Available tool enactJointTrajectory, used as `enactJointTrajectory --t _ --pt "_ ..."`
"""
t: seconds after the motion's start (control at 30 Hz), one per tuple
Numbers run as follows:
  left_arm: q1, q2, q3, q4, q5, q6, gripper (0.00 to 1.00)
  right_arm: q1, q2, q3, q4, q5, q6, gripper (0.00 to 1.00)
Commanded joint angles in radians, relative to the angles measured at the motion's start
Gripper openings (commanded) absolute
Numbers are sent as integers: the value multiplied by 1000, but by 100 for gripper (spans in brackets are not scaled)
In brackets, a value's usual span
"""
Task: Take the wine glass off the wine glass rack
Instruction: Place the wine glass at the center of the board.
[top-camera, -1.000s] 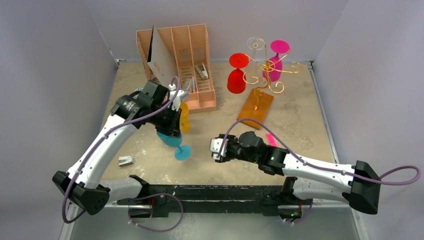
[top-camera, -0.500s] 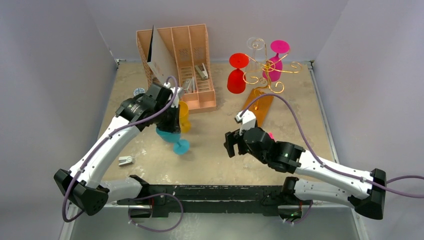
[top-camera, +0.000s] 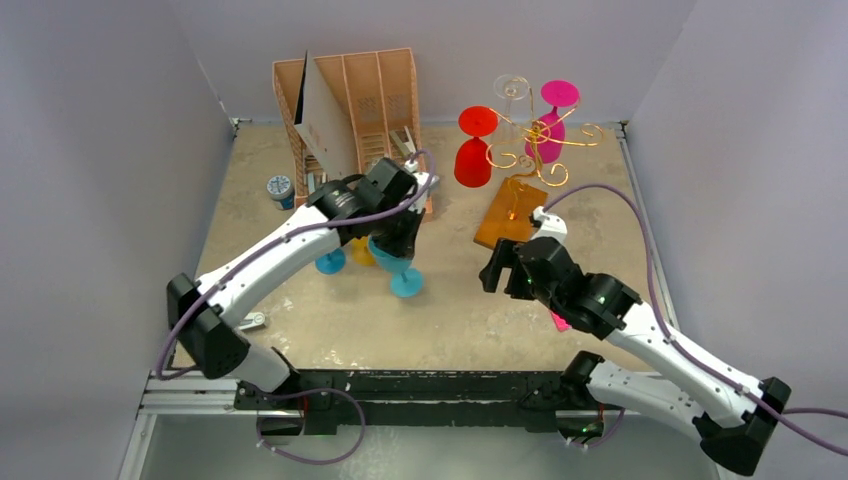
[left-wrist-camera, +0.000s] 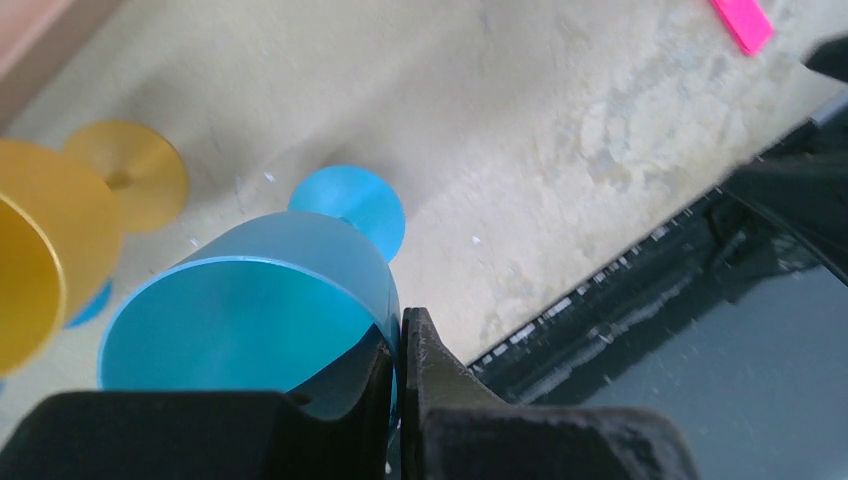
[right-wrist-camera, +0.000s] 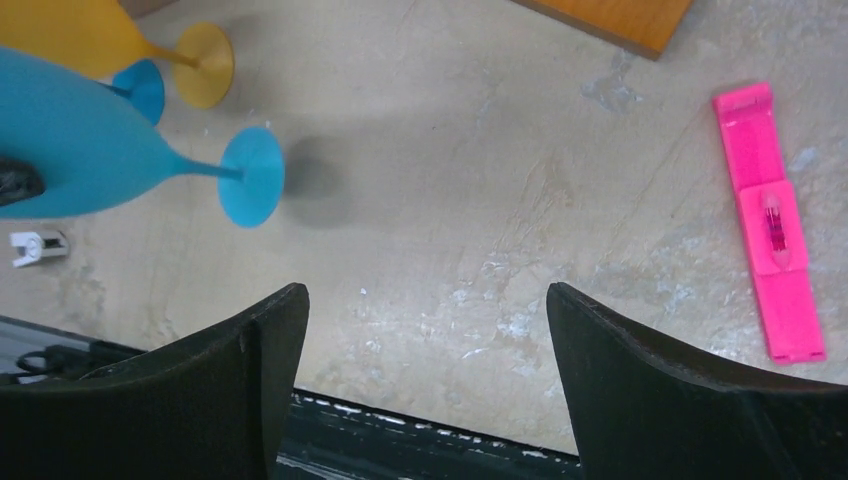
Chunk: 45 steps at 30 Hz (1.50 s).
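Observation:
The wine glass rack (top-camera: 530, 142), curly gold wire on an orange-brown wooden base (top-camera: 510, 212), stands at the back right. A red wine glass (top-camera: 472, 150), a magenta one (top-camera: 551, 122) and a clear one (top-camera: 512, 90) hang on it. My left gripper (top-camera: 398, 240) (left-wrist-camera: 400, 338) is shut on the rim of a blue wine glass (left-wrist-camera: 250, 310) (right-wrist-camera: 80, 140), which is tilted with its foot (top-camera: 406, 285) low over the table. My right gripper (top-camera: 500, 270) (right-wrist-camera: 422, 300) is open and holds nothing, in front of the rack's base.
A yellow glass (top-camera: 362, 250) (left-wrist-camera: 40, 250) and another blue foot (top-camera: 330, 263) sit just left of the held glass. A pink-tan file organiser (top-camera: 360, 100) stands at the back, with a small jar (top-camera: 279, 187) to its left. A pink flat tool (right-wrist-camera: 770, 220) lies by my right arm.
My left arm has carried the blue glass to the right, past the yellow glass. My right arm has swung right and toward the rack's base, and its jaws have opened wider.

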Motion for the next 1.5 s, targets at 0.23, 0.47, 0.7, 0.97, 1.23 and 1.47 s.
enactJointTrajectory --t 0.23,0.47,0.7,0.97,1.23,1.47 --pt "-23 269 203 56 -250 111 0 -70 -139 -79 -24 -22 138 90" --pt "-22 366 271 62 -278 102 0 -68 -125 -44 -50 4 91 91" --pt "-19 358 257 101 -291 115 0 -69 -105 -32 -64 11 79 91" --pt "-15 328 229 75 -145 127 0 -69 -93 -27 -73 15 70 91" --pt "-16 98 65 31 -92 55 0 -69 -90 -27 -65 27 61 91" --pt "-15 -126 -153 -138 -336 -113 0 -69 -66 -38 -42 29 57 91"
